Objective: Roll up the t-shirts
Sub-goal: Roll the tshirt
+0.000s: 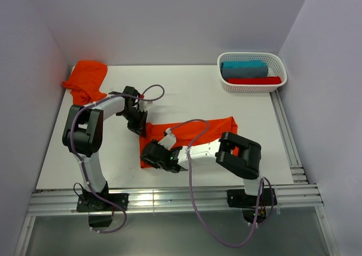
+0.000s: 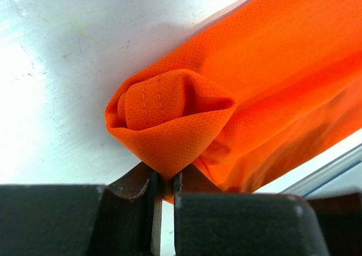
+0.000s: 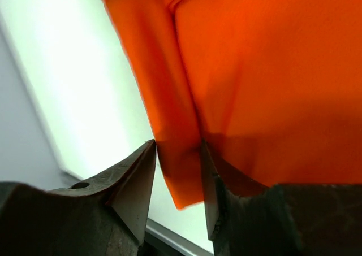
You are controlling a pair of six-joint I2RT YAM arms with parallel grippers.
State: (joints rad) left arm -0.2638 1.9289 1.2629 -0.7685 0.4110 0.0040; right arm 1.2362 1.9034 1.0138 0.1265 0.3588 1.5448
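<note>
Left fingers (image 2: 237, 222) pinch rolled edge of t-shirt (image 2: 271, 86).

left arm (image 1: 85, 133) elbows up, reaching toward 2 o'clock; left gripper (image 1: 137, 126) pinched tight on the t-shirt (image 2: 169, 126). right arm (image 1: 240, 153) stretches toward 9 o'clock, right gripper (image 1: 150, 154) jaws parted.

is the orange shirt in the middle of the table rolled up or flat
Barely rolled: the t-shirt lies as a flat folded band, and just one end is curled into a roll, pinched by the left gripper.
</note>
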